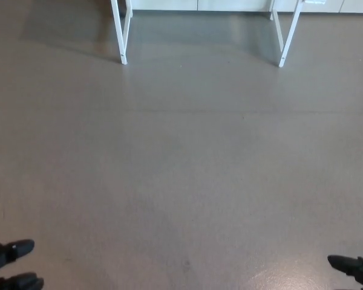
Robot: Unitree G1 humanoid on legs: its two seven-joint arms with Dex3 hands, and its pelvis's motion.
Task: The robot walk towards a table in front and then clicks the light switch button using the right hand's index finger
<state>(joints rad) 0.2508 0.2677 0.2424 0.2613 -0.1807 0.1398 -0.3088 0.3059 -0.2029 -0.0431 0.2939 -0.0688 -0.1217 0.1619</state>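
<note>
Because the head camera tilts down toward the ground, most of the view is grey floor, a wide bare stretch between the robot and the furniture ahead. At the top edge stand the white legs of the table, one pair to the left and another to the right, well apart from the robot; the tabletop itself is cut off above the frame, so the light switch button cannot be seen and presumably sits up there out of view. The task looks to be at its walking stage, with the whole approach left to cover. Low in the corners hang the hands, probably kept at the sides for balance while walking. The left hand shows two dark fingers spread apart, grasping nothing. Only a fingertip of the right hand pokes in, too little to tell whether it is released or clenched.
</note>
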